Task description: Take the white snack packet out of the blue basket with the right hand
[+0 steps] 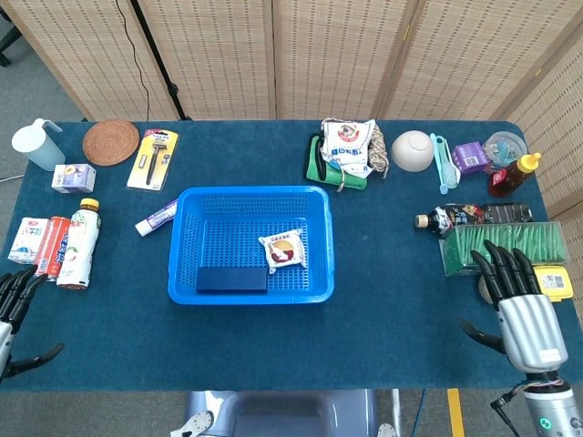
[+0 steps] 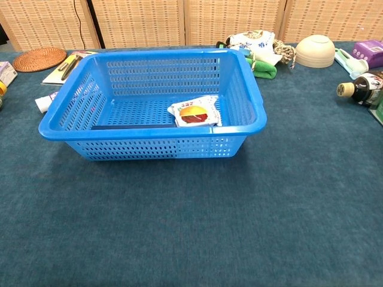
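The white snack packet (image 1: 283,250) (image 2: 194,112) lies flat in the right part of the blue basket (image 1: 186,238) (image 2: 254,91), which stands mid-table. Beside it, at the basket's front left, is a dark blue box (image 1: 232,279). My right hand (image 1: 516,302) hovers open near the table's front right corner, fingers spread, far to the right of the basket. At the front left edge my left hand (image 1: 13,314) is also open and holds nothing. Neither hand shows in the chest view.
A green box (image 1: 501,244), a dark bottle (image 1: 469,217) and a yellow item (image 1: 552,281) sit just beyond my right hand. Cloth bag (image 1: 350,146), bowl (image 1: 413,150) and jars stand at the back right. Drink bottles and cartons (image 1: 55,246), a toothpaste tube (image 1: 156,217) and a razor pack (image 1: 153,157) occupy the left.
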Controlling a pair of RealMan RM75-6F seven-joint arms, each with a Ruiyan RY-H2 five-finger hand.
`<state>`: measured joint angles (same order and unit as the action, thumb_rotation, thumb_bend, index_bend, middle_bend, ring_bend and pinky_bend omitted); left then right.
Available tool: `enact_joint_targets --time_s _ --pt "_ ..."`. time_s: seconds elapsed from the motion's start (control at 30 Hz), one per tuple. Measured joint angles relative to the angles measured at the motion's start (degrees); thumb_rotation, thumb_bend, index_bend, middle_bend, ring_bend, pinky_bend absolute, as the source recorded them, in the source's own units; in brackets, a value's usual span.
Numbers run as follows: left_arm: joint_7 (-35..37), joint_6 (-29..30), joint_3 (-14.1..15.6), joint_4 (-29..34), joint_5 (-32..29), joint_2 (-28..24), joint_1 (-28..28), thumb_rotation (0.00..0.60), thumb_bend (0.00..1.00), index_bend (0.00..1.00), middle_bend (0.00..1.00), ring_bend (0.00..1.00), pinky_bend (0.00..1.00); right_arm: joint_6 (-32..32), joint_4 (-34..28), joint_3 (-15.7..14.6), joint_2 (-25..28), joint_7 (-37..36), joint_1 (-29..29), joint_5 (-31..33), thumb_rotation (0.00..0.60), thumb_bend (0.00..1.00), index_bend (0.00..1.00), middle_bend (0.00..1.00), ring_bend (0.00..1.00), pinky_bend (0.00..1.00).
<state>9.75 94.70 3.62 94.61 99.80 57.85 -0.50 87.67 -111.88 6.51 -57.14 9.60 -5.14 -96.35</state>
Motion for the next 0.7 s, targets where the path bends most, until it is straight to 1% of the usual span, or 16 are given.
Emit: enact_joint_targets --time_s 0.1,0.2,0.3,0.43,0.53,0.63,0.7 --pt "1.28 -0.22 -0.2 -0.21 -0.19 -0.11 -0.32 0.6 0.06 0.0 0.0 0.0 0.0 -3.12 -2.41 2.18 0.63 1.02 -3.51 0.1 0.6 0.0 0.0 0.0 0.0 0.0" --pt "2.47 -0.13 -0.47 -0.56 -0.78 -0.34 -0.4 0.6 0.06 0.0 0.0 0.0 0.0 -8.85 -3.72 4.84 0.39 2.39 -8.17 2.7 0.6 0.0 0.0 0.0 0.0 0.0" --pt "3.11 -0.13 -0.7 -0.79 -1.42 -0.52 -0.42 0.6 0.06 0.0 0.0 0.0 0.0 -15.91 -4.06 8.01 -0.42 5.66 -13.8 8.81 0.6 0.0 0.0 0.0 0.0 0.0" --pt "3.2 -0.89 -0.94 -0.7 -2.29 -0.66 -0.66 0.6 0.06 0.0 0.0 0.0 0.0 -24.3 -3.69 11.99 -2.13 9.74 -22.46 19.52 0.6 0.0 0.0 0.0 0.0 0.03" --pt "3.19 -1.16 -1.19 -0.54 -2.88 -0.69 -0.77 0.6 0.06 0.0 0.0 0.0 0.0 -29.73 -3.02 14.03 -3.53 12.43 -28.5 25.82 0.6 0.0 0.0 0.0 0.0 0.06" --pt "2.96 -1.41 -1.5 -0.37 -3.63 -0.6 -0.83 0.6 0.06 0.0 0.0 0.0 0.0 -33.29 -2.2 15.31 -5.01 14.49 -33.34 30.11 0.6 0.0 0.02 0.0 0.0 0.12" --pt "2.65 -1.84 -1.68 -0.15 -4.15 -0.55 -0.94 0.6 0.06 0.0 0.0 0.0 0.0 -35.33 -1.76 15.87 -5.91 14.92 -35.82 32.38 0.6 0.0 0.05 0.01 0.0 0.16"
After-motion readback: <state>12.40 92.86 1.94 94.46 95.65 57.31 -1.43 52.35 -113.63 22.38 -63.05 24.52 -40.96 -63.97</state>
